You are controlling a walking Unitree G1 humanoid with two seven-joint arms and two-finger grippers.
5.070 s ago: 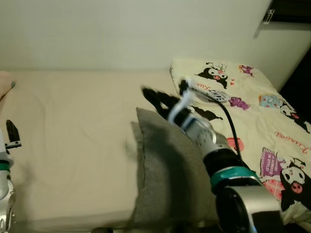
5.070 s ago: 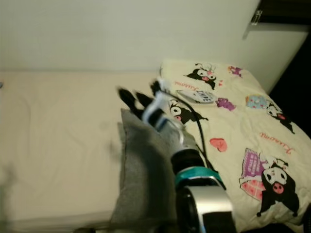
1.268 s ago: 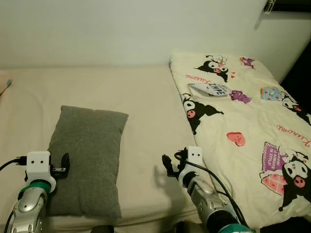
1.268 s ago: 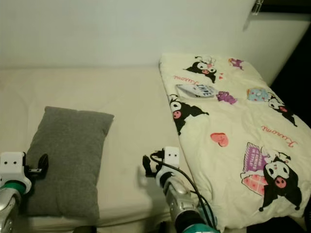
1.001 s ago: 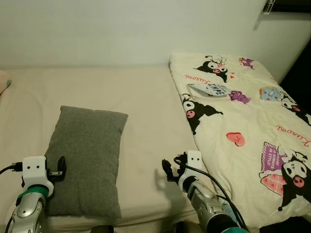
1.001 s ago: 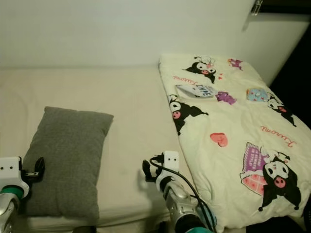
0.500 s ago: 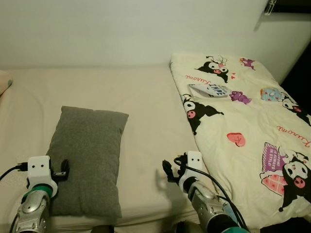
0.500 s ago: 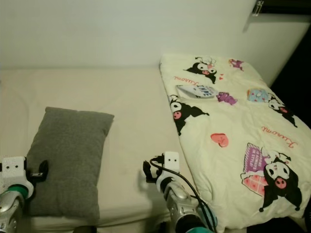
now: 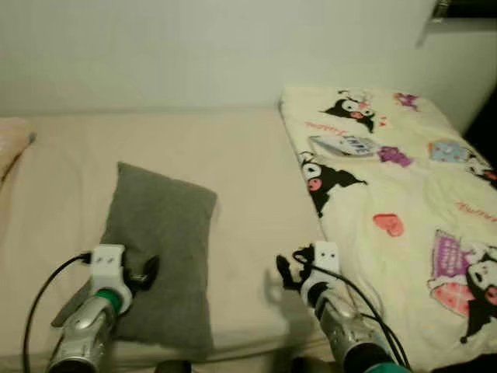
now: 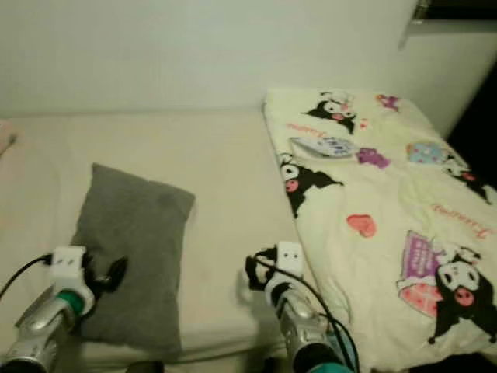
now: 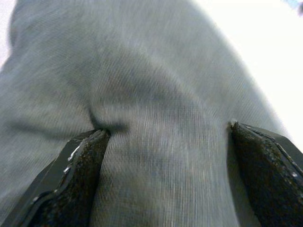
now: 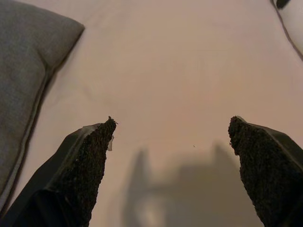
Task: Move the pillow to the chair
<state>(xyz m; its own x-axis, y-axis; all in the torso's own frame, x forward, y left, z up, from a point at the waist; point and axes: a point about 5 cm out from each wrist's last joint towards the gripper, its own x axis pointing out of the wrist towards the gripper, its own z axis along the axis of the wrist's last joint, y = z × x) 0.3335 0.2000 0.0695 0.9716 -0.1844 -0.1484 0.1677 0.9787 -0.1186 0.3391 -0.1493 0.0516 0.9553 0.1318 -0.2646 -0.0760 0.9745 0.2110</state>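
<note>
Left gripper (image 11: 163, 165) pinching grey pillow (image 9: 167, 241) on beige bed (image 9: 241, 179); right gripper (image 12: 173, 156) wide open, empty, near cartoon quilt (image 9: 404, 202), lettering unreadable.

The left gripper (image 9: 147, 272), which half a second ago sits at the left edge of the grey rectangular fabric pillow (image 9: 163, 241), now reaches further onto it, near the lower left of the frame, its black fingers (image 11: 80, 179) pressed into the cloth with a fold bunched between them. The pillow's near left corner looks lifted and tilted. The whole view sits slightly shifted.
</note>
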